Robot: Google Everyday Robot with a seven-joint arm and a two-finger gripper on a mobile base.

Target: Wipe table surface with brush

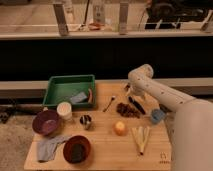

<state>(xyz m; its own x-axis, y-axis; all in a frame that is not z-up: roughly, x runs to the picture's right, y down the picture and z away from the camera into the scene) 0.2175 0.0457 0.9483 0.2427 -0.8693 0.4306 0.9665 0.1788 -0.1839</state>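
The table surface [102,142] is a pale wood top filling the lower middle of the camera view. The slim black brush [136,105] lies slanted at the back right, beside a pile of dark brown crumbs [127,110]. My white arm reaches in from the right. Its gripper [129,92] hangs at the far edge of the table, just above and slightly right of the brush's upper end. It does not touch the brush.
A green tray [70,78] stands at the back left, holding a blue item. A silver spoon [109,103], white cup [64,110], metal cup [86,120], orange ball [119,128], yellow strips [140,137], blue cup [157,116], purple bowl [46,122], red bowl [76,148] and grey cloth [49,147] lie around.
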